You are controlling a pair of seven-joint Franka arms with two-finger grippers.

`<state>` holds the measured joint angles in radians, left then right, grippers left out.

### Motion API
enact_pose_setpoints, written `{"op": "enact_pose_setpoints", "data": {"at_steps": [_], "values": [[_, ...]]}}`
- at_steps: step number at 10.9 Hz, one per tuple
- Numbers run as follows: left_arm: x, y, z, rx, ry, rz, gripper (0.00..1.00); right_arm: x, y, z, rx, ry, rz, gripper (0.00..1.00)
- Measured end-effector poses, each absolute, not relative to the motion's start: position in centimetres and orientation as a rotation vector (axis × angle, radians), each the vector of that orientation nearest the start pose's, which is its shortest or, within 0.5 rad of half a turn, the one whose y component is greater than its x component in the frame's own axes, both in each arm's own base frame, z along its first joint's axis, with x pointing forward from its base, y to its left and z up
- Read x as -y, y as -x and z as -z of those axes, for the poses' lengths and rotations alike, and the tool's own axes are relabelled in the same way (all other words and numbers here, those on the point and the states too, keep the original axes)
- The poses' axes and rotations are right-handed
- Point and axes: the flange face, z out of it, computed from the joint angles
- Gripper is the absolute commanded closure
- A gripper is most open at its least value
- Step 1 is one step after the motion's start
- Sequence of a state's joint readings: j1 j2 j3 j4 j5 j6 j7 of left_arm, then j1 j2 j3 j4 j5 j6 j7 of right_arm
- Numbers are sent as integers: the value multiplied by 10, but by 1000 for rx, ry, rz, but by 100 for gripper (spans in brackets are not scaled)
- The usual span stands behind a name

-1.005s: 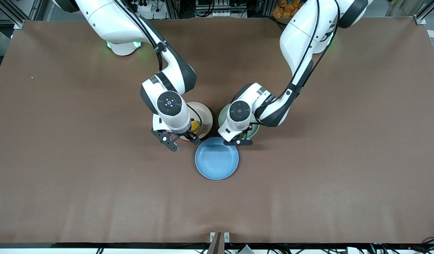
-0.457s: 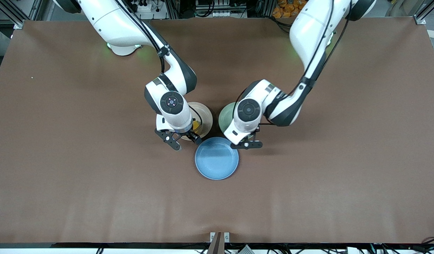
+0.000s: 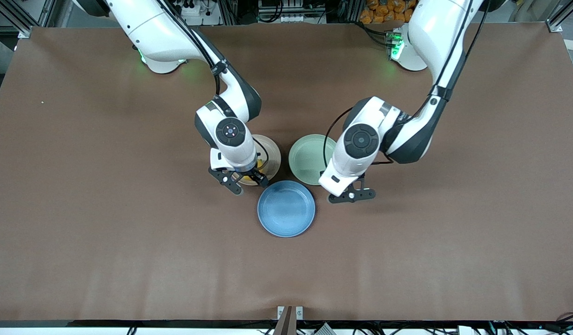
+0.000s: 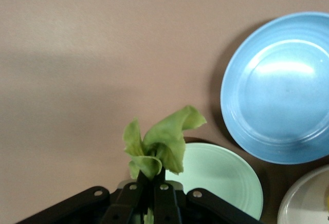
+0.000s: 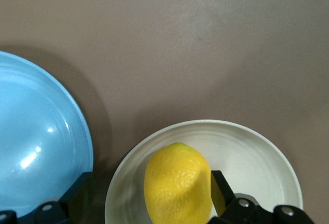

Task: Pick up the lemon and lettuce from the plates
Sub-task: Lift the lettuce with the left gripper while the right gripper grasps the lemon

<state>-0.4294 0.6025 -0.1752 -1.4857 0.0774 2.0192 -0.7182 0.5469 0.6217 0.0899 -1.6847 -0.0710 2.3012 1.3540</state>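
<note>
**Inspector:** Left gripper (image 4: 149, 203)?

**Assistant:** Clamped on the lettuce (image 4: 162, 144), held in the air over the bare table beside the mint green plate (image 3: 309, 158), on the side toward the left arm's end.

**Inspector:** Right gripper (image 3: 242, 179)?

**Assistant:** Open above the lemon (image 5: 177, 185), over the beige plate (image 3: 270, 156); the fruit still rests in the plate.

**Inspector:** Anything else?

**Assistant:** A blue plate (image 3: 286, 208), nearer the front camera than both plates.

A high front camera faces the robots across the bench (image 3: 81, 209); both close, downward-looking wrist cameras share the blue plate (image 4: 280, 88).
</note>
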Motion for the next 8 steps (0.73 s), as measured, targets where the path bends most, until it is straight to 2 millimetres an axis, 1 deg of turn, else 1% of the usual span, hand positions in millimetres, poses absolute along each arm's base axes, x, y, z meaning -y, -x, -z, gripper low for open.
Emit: {"op": "enact_pose_setpoints", "data": {"at_steps": [2, 5, 8], "values": [[367, -599, -328, 197, 3128, -88, 100, -393, -541, -233, -1056, 2947, 14, 0], [332, -617, -339, 227, 3129, -79, 100, -392, -532, -231, -1048, 2957, 11, 0], [299, -630, -338, 182, 3118, -115, 100, -393, -527, -227, -1039, 2954, 16, 0]]}}
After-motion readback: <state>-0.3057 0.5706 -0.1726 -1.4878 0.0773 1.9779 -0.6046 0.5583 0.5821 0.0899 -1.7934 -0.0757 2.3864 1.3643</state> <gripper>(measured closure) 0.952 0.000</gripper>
